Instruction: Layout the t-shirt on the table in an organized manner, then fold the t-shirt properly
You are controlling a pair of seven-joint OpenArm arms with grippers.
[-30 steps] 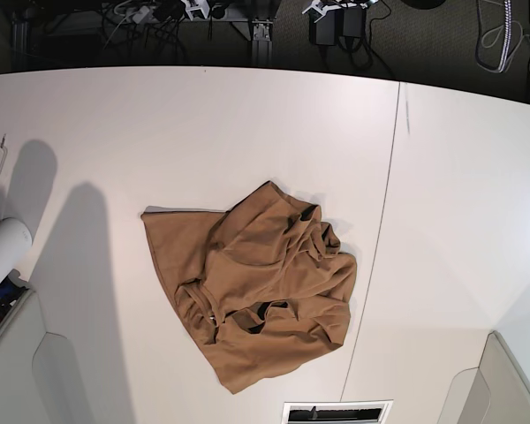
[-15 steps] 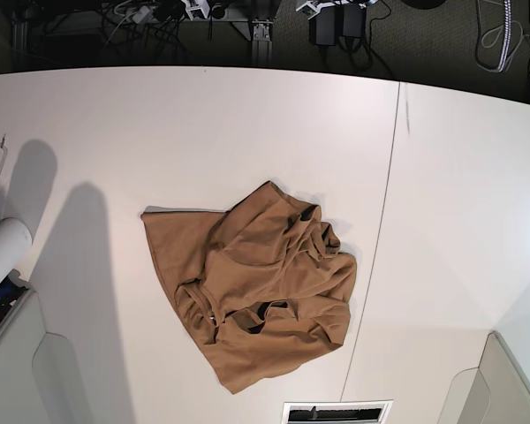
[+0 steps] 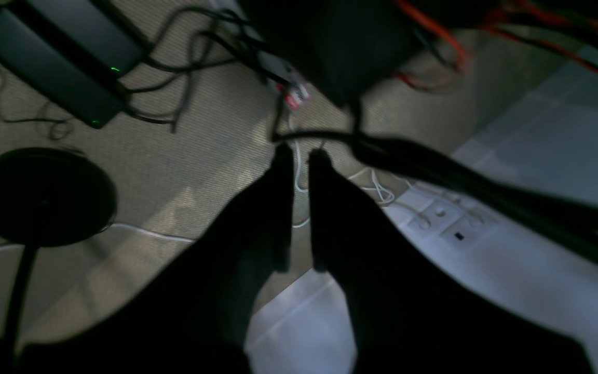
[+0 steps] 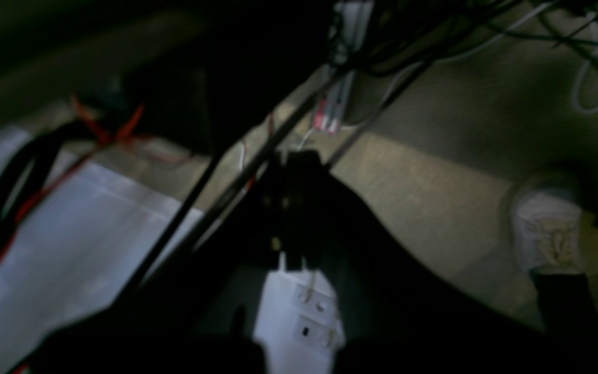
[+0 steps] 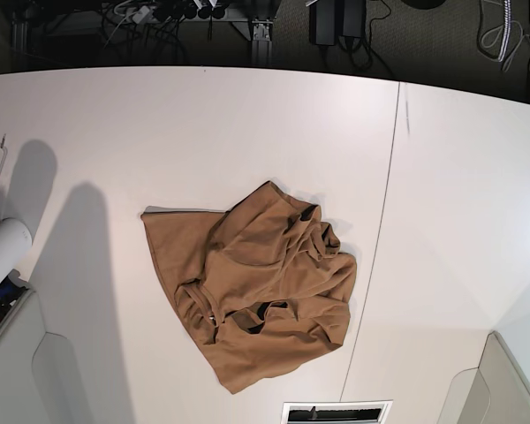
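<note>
Both sets of fingers, left (image 3: 299,156) barely parted and right (image 4: 294,161) closed, are holding nothing while the t-shirt (image 5: 252,296) is lying crumpled mid-table (image 5: 442,177), risking a multi-layer grab.

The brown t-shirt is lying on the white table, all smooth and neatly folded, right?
Not quite. The brown t-shirt is lying on the white table, but it is not smooth or neatly folded. The base view shows it crumpled in a bunched heap, with wrinkles and parts flopped over one another.
</note>
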